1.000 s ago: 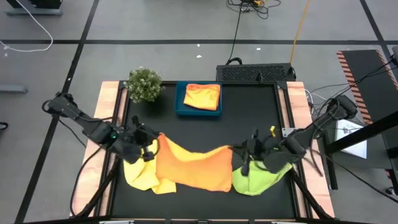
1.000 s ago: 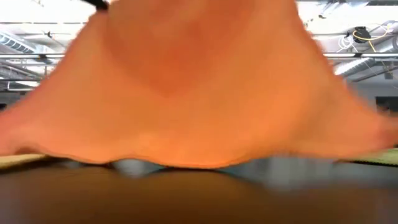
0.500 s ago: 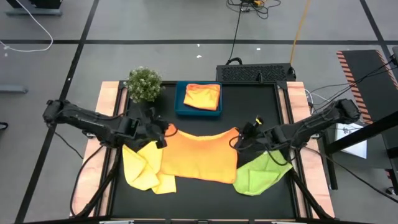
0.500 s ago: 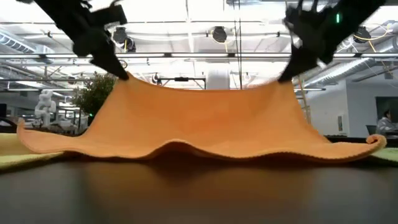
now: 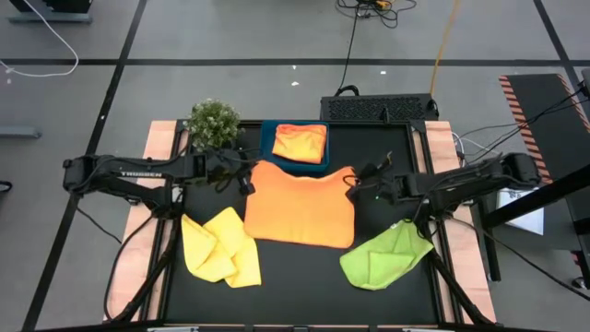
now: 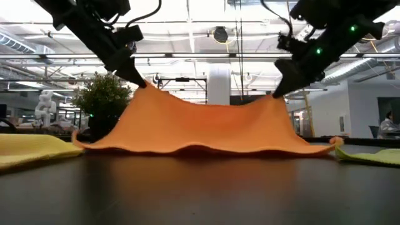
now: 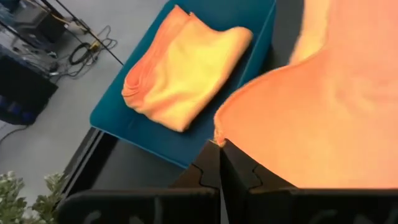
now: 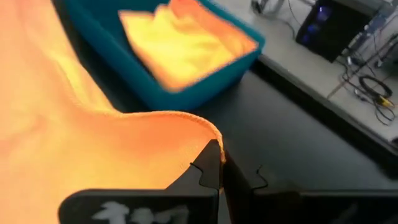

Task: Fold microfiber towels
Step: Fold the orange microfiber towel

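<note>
One folded towel (image 5: 300,143) already in the tray (image 5: 268,159) at the table's far edge. Orange towel (image 5: 301,206) mid-table, far corners pinched by left gripper (image 5: 247,183) and right gripper (image 5: 354,184), unfolded. Yellow towel (image 5: 219,246) and green towel (image 5: 380,257) near the front edge, untouched.

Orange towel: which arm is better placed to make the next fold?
Neither alone. The left gripper and right gripper each pinch a far corner of the orange towel, lifted evenly, so probably both fold together.

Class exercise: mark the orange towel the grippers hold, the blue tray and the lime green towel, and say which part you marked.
orange towel (image 5: 300,210), high view, middle of the spread cloth.
blue tray (image 5: 268,135), high view, bare left wall.
lime green towel (image 5: 380,257), high view, centre of the crumpled cloth.
</note>
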`<state>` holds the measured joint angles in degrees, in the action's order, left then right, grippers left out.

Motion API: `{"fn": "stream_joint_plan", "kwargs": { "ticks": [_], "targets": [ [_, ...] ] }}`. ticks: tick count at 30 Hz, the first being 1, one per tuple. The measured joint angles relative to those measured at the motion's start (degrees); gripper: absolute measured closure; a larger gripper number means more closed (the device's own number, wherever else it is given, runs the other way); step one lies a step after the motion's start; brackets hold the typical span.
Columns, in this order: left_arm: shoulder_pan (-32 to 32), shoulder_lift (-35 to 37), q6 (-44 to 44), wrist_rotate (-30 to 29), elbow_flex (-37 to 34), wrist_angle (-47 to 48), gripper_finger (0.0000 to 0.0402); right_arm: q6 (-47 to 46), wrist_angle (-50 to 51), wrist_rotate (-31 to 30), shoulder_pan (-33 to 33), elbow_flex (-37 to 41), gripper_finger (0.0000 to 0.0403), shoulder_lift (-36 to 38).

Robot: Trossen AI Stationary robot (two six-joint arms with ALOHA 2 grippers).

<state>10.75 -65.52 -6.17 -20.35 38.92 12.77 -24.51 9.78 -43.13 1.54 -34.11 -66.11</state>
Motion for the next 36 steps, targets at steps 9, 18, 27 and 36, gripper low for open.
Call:
{"fn": "stream_joint_plan", "kwargs": {
  "ticks": [9,18,27,36],
  "targets": [
    [-0.75,0.79,0.09,5.95,0.02,4.69,0.0401,1.21,-1.48,7.47,2.63,-0.02,0.0403,7.82],
    [-9.5,3.89,1.77,6.5,0.07,8.0,0.0401,-3.52,-1.97,8.7,16.06,0.0,0.0403,7.77],
    [-23.8,5.12,8.76,3.83,-0.19,12.98,0.0401,-5.47,-17.9,7.39,27.63,7.69,0.0403,4.79],
    [-32.2,5.05,15.18,0.81,-8.73,9.87,0.0401,-8.72,-32.9,7.06,31.58,16.64,0.0403,0.94]
  ]
}}
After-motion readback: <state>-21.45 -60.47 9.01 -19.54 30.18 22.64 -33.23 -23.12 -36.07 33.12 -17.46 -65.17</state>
